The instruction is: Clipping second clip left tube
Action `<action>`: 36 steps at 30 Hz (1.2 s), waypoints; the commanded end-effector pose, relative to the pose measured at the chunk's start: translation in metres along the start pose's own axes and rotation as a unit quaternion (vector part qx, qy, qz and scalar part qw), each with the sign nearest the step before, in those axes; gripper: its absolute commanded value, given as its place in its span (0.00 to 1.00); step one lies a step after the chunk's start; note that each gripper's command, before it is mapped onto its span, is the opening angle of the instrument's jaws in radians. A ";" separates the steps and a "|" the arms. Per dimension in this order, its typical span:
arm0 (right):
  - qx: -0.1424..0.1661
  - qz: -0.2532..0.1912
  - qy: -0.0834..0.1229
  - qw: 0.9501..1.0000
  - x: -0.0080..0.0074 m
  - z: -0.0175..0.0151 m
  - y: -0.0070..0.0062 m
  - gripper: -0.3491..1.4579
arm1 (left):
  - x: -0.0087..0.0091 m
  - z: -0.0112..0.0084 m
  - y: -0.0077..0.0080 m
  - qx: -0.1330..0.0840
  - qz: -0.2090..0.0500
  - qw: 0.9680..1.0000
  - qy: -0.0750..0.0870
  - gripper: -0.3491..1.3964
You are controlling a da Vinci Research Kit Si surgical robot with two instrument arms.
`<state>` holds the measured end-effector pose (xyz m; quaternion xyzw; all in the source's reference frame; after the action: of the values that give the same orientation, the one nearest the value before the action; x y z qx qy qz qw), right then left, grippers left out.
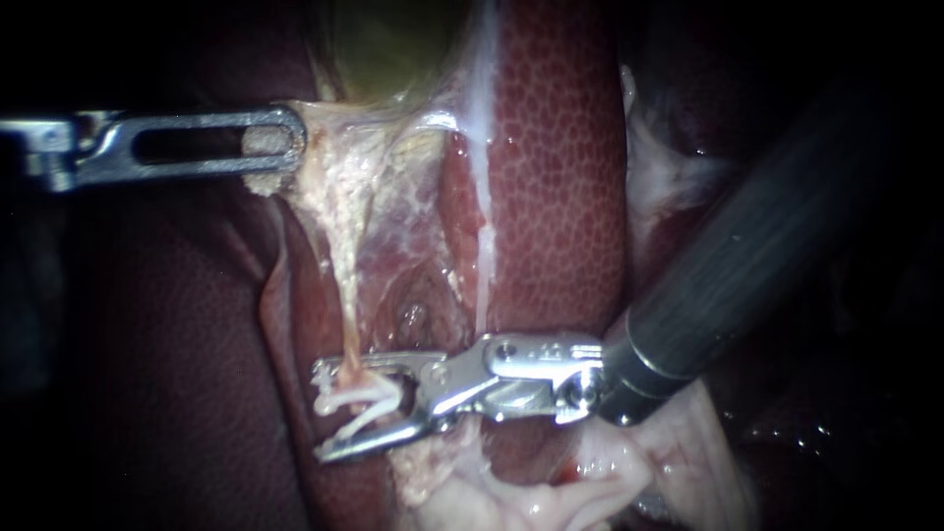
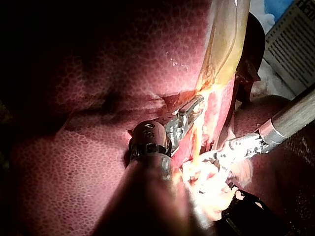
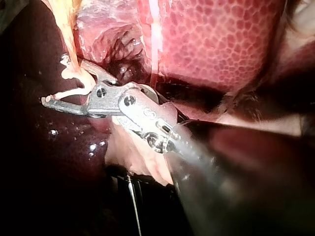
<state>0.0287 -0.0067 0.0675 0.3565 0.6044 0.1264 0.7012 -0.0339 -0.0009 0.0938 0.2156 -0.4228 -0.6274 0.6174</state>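
Observation:
In the endoscope view a thin pale tube (image 1: pixel 346 305) runs down from the tissue under the greenish gallbladder (image 1: pixel 393 49). My left instrument (image 1: pixel 280 143) is shut on pale tissue at the gallbladder's lower edge and holds it stretched. My right instrument (image 1: pixel 359 408) comes in from the right with its jaws apart around the tube's lower end. A white clip (image 1: pixel 364 398) lies between those jaws at the tube; a small gap shows beside its legs. The right wrist view shows the same jaws (image 3: pixel 66 93) and the white clip (image 3: pixel 64 92). The left wrist view shows my left instrument (image 2: pixel 192 110) and my right instrument (image 2: pixel 221 157).
Dark red liver (image 1: pixel 560 157) lies on both sides of the dissected bed, with a hollow (image 1: pixel 413 315) just above the right instrument's jaws. Pale loose tissue (image 1: pixel 551 492) sits below them. The right instrument's dark shaft (image 1: pixel 767 246) crosses the right half. A printed sheet (image 2: pixel 295 44) lies beyond the organ.

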 end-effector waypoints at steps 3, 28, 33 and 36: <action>-0.001 0.000 0.001 1.000 0.0000 -0.0001 0.0001 0.51 | 0.0000 0.0000 0.0000 0.000 0.000 1.000 0.000 0.00; 0.000 0.003 0.002 1.000 -0.0005 -0.0008 0.0011 0.38 | 0.0000 0.0001 0.0000 0.000 0.000 1.000 0.000 0.00; 0.001 0.006 0.002 1.000 -0.0006 -0.0010 0.0012 0.32 | 0.0000 0.0001 0.0000 0.000 0.000 1.000 0.000 0.00; 0.001 0.006 0.002 1.000 -0.0006 -0.0011 0.0012 0.29 | 0.0000 0.0001 0.0000 0.000 0.000 1.000 0.000 0.00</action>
<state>0.0279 -0.0058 0.0688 0.3602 0.6040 0.1305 0.6988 -0.0340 -0.0010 0.0938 0.2151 -0.4228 -0.6276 0.6173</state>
